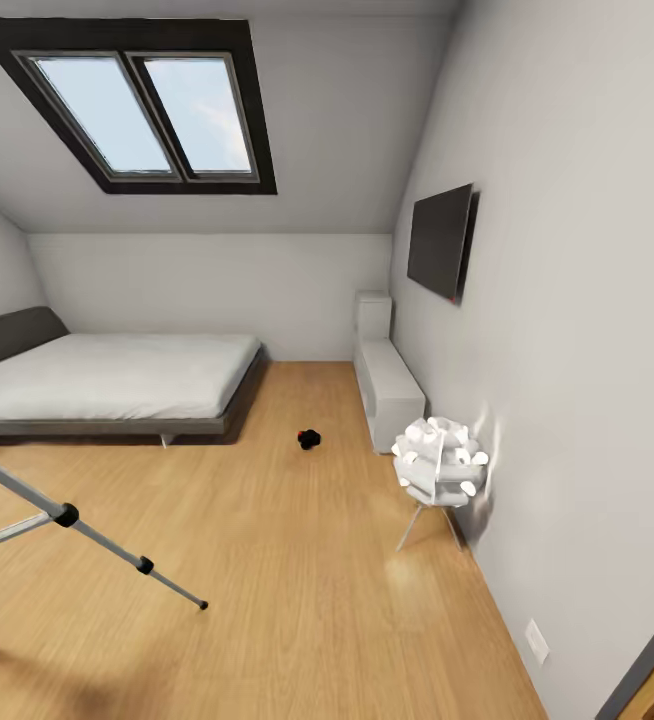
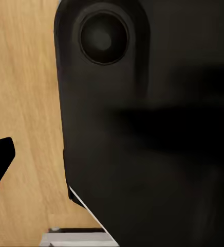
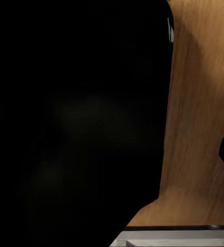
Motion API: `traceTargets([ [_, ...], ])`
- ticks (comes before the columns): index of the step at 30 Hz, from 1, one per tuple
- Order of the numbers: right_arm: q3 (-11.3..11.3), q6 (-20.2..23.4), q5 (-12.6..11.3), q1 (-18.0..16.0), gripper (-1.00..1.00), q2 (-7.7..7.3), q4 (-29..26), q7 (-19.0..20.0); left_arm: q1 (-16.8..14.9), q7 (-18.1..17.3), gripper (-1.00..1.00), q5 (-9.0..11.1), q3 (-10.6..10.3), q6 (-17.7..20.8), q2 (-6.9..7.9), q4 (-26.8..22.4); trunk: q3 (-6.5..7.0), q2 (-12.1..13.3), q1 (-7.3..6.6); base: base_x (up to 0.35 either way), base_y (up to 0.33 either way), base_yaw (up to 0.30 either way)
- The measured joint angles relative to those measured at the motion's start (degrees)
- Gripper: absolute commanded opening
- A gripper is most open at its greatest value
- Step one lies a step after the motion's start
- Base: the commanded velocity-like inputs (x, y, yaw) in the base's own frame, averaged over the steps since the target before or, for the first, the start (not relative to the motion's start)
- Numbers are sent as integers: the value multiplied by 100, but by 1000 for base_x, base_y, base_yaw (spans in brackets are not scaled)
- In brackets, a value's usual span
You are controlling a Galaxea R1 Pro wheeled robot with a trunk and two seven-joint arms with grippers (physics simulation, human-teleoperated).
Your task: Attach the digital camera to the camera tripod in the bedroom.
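Floor (image 1: 297, 560): light honey wood, plank grain. Walls (image 1: 567, 300): pale grey-white. Skylight (image 1: 137, 105) at 11 o'clock: dark frame, blue-white panes. Bed (image 1: 107, 375) at 9 o'clock: pale grey mattress, dark grey base. Wall screen (image 1: 439, 240): black. Cabinet (image 1: 387, 385): white. Lamp (image 1: 439, 462): white. Digital camera (image 1: 310, 438): black, small red mark. Camera tripod (image 1: 67, 518) at 8 o'clock: silver legs, black joints.

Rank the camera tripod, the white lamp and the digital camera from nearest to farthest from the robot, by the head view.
1. camera tripod, low left.
2. white lamp, right, by the wall.
3. digital camera, on the floor, farther back.
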Motion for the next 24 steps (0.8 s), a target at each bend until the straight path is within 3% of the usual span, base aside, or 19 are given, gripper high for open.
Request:
traceTargets([
  [7,49,-15,203,-9,100,-25,0,-15,7,-24,100,203,16,-38,6,-210,1,1,0,0,0,0],
  [14,56,-22,52,-9,100,-34,0,-11,14,-14,100,14,31,12,-2,-209,1,1,0,0,0,0],
  [24,56,-18,34,-9,100,-33,0,-5,15,-8,100,-7,38,16,8,-212,1,1,0,0,0,0],
])
